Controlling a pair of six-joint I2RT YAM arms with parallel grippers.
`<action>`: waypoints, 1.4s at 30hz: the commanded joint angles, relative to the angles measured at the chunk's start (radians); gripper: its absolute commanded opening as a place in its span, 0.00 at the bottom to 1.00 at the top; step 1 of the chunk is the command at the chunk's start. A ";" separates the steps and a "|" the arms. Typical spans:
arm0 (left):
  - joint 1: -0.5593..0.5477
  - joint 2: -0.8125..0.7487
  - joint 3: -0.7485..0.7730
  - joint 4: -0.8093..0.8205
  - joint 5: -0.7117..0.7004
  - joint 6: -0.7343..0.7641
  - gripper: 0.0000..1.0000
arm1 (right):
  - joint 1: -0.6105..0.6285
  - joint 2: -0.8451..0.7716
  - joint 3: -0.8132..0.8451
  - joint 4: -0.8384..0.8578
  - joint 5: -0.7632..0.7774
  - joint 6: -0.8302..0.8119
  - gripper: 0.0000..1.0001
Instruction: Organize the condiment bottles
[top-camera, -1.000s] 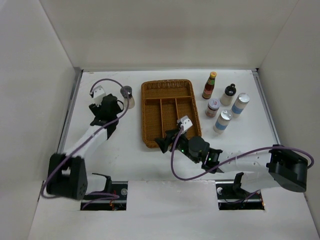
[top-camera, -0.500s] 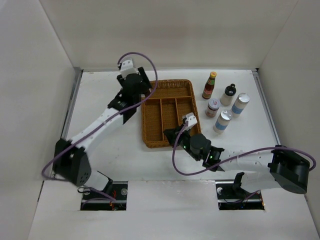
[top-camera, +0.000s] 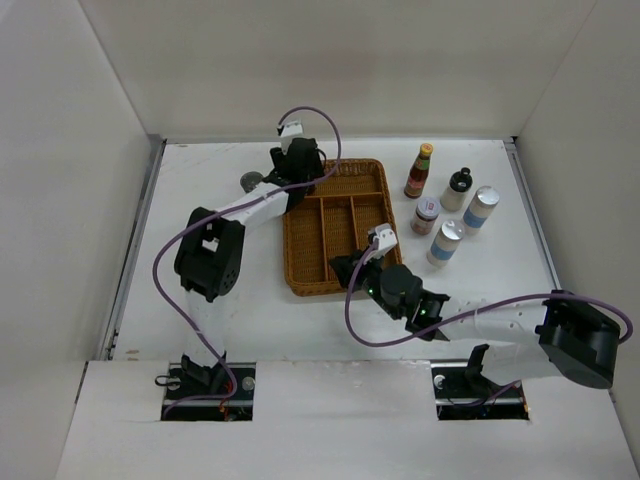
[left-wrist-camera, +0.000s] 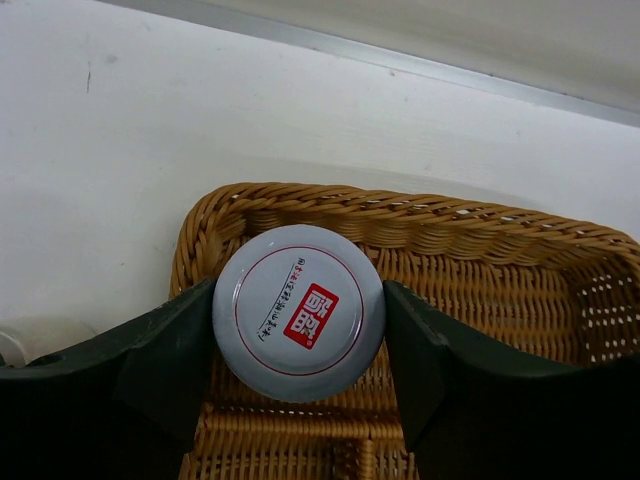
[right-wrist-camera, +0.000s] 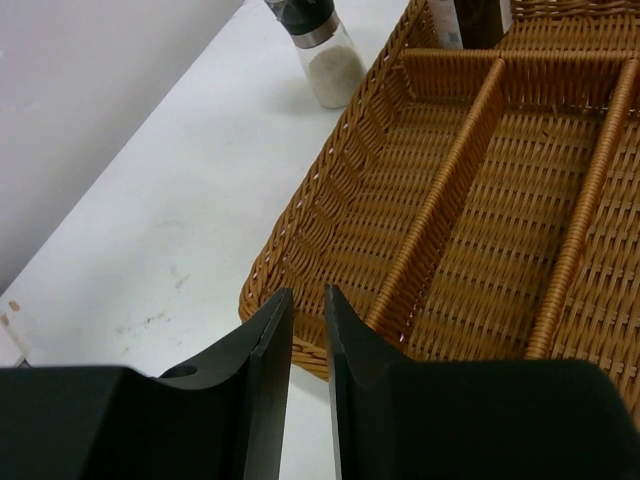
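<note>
White-lidded jar (left-wrist-camera: 298, 312): clamped upright in our left gripper (left-wrist-camera: 297, 345), over the far-left corner of the wicker tray (left-wrist-camera: 480, 232). We should lower it straight, clear of the rim, and release once seated. Our right gripper (right-wrist-camera: 308, 350): fingers nearly together, empty.

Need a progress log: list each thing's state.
Brown wicker divided tray: no loose bottle inside.
Left tool: shut on round white-lidded jar.
Right tool: nearly shut, empty.
Grey-lidded shaker: upright, outside tray.
Red yellow-capped sauce bottle, black-capped bottle, two blue-banded bottles, red-labelled jar: upright, outside tray.
</note>
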 joint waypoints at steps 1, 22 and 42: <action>0.016 -0.024 0.085 0.137 -0.014 0.013 0.29 | -0.009 -0.010 0.008 0.017 0.006 0.008 0.27; -0.033 -0.222 -0.144 0.388 0.004 0.018 0.98 | -0.032 -0.123 -0.003 0.002 0.039 -0.052 0.77; -0.161 -1.004 -1.118 0.584 -0.023 -0.237 0.73 | -0.285 -0.332 0.254 -0.685 0.659 -0.092 0.85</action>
